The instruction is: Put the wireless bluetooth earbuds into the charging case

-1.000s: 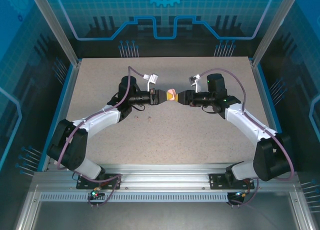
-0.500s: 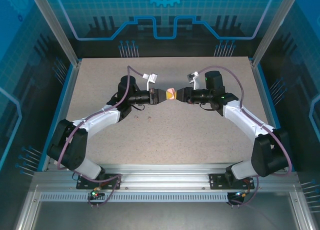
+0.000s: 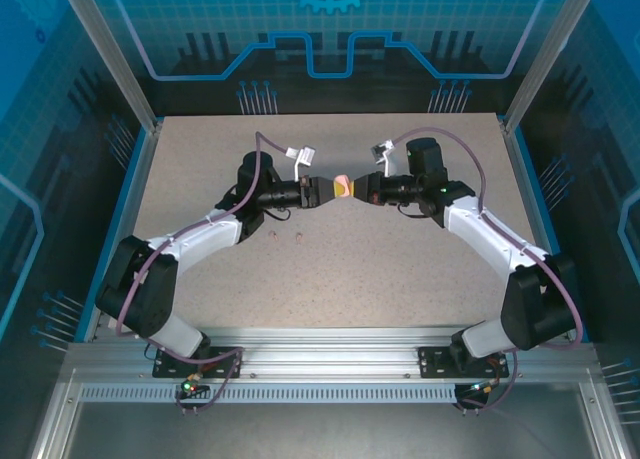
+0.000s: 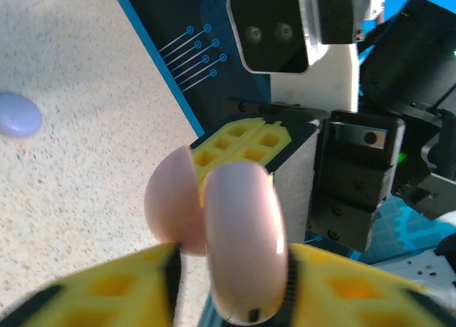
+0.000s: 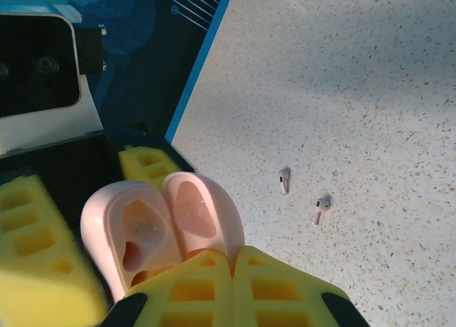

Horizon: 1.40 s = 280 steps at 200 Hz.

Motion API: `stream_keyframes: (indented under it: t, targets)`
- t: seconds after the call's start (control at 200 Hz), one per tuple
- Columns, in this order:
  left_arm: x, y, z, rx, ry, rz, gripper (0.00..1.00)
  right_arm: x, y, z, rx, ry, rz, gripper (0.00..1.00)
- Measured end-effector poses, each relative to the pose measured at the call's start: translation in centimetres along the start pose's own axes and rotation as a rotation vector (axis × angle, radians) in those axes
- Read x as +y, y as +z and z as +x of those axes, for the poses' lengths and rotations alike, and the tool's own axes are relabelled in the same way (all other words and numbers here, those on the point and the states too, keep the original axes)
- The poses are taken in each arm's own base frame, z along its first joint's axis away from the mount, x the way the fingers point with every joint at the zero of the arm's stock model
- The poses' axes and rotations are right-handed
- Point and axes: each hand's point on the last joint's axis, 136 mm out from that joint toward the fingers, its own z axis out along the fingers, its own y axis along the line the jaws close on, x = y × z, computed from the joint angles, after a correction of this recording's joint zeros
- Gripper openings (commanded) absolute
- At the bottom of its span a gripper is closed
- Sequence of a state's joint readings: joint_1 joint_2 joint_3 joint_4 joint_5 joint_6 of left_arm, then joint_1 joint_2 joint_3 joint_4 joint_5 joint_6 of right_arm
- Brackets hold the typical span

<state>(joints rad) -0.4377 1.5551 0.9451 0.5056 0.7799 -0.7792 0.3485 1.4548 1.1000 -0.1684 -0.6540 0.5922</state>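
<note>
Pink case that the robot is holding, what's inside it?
Seen from the right wrist, the open pink case shows two smooth hollows with no earbud in them. Its bottom edge is hidden behind the right pincer's yellow pads. Two earbuds lie out on the table.

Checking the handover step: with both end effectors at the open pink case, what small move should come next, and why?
Probably the left end effector should ease back off the pink case. The right end effector is shut on its edge, and two earbuds lie on the table unpicked.
</note>
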Motion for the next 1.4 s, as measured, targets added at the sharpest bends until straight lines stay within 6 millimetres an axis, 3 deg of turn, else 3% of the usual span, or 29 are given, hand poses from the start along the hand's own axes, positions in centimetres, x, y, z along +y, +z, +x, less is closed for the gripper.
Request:
stream_keyframes:
  t: [0.08,0.23,0.43,0.57,0.67,0.76,0.955,1.07,1.401]
  targets:
    - [0.1,0.1,0.1,0.002,-0.007,-0.006,0.7,0.0,-0.3,-0.3,0.002,-0.018,0.027,0.0]
    - [0.9,-0.1,0.0,0.011,0.001,-0.05,0.8,-0.2,-1.0,-0.7,0.013,-0.073,0.096,0.0]
    - [0.5,-1.6,-3.4,-0.001,0.069,-0.107,0.83,-1.8,-1.9,-0.3,0.049,-0.179,0.217,0.0]
    - [-1.1,-3.0,-5.8,0.024,0.148,-0.118,0.83,-3.2,-2.3,0.4,0.091,-0.273,0.29,0.0]
    - [-2.1,-2.9,-6.4,0.086,0.194,-0.099,0.84,-3.8,-2.6,0.7,0.118,-0.341,0.318,0.0]
    - [-1.7,-2.3,-5.8,0.169,0.193,-0.075,0.83,-3.8,-2.7,0.7,0.138,-0.392,0.321,0.0]
    - [2.4,-1.3,-2.2,0.342,0.055,-0.048,0.76,-3.1,-1.9,0.5,0.191,-0.46,0.264,0.0]
    - [3.7,-0.9,-0.6,0.404,-0.015,-0.037,0.73,-3.1,-1.2,0.7,0.223,-0.462,0.228,0.0]
    - [2.2,0.4,1.6,0.487,-0.018,0.019,0.67,-3.8,-0.2,1.6,0.278,-0.435,0.203,0.0]
